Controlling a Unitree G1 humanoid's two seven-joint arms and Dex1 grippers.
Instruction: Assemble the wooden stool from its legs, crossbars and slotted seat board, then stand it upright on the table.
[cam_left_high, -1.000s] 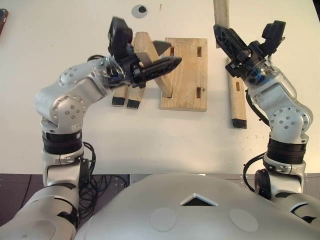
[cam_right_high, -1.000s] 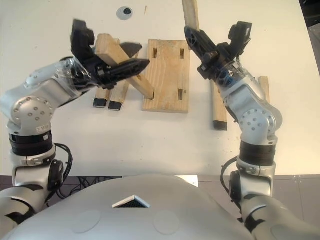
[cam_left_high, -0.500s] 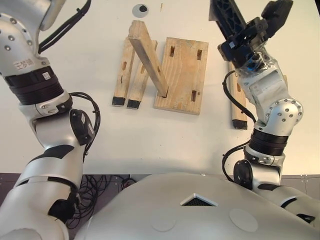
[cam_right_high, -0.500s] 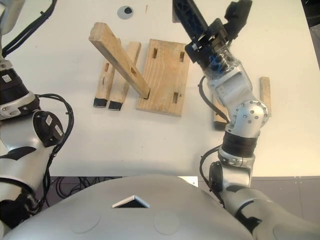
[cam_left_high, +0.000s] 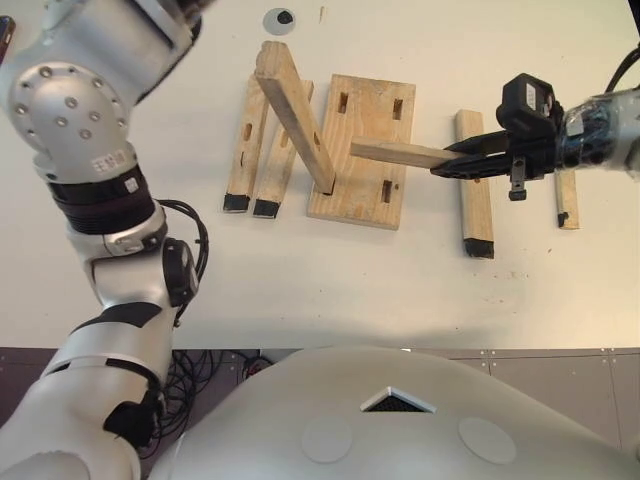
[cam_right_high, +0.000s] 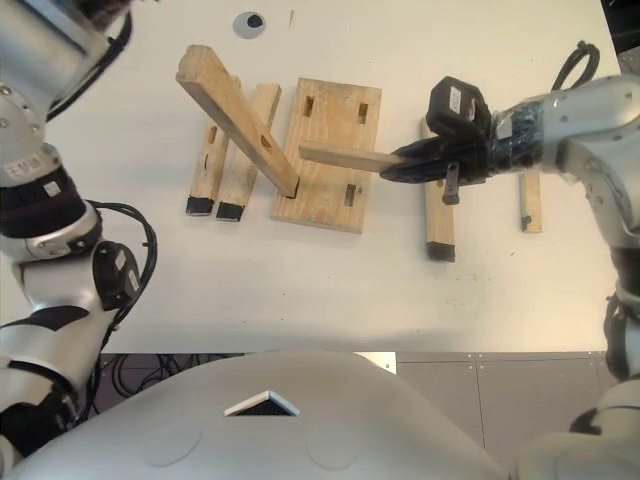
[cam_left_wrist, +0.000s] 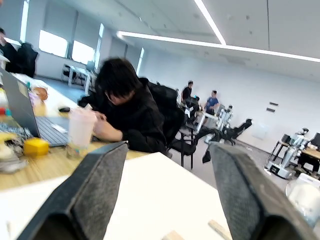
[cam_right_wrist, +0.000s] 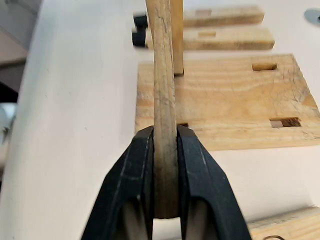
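Observation:
The slotted seat board (cam_left_high: 372, 118) lies flat on the white table. One leg (cam_left_high: 295, 115) stands tilted in a slot at its left edge. Two more legs (cam_left_high: 247, 150) lie side by side just left of the board. My right gripper (cam_left_high: 450, 165) is shut on a wooden bar (cam_left_high: 395, 153) and holds it level, its free end over the board's middle. In the right wrist view the fingers (cam_right_wrist: 142, 150) clamp the bar (cam_right_wrist: 162, 75) edge-on above the board (cam_right_wrist: 225, 95). My left gripper (cam_left_wrist: 165, 200) is raised high, open, with nothing between its fingers.
Another leg (cam_left_high: 476, 200) lies on the table under my right gripper. A short thin crossbar (cam_left_high: 566, 200) lies further right. A grey disc (cam_left_high: 281, 20) sits at the far edge. The near half of the table is bare.
My left gripper let go of the tilted leg and swung up off the table; the leg stays in its slot. My right arm came down and brought the bar level over the board.

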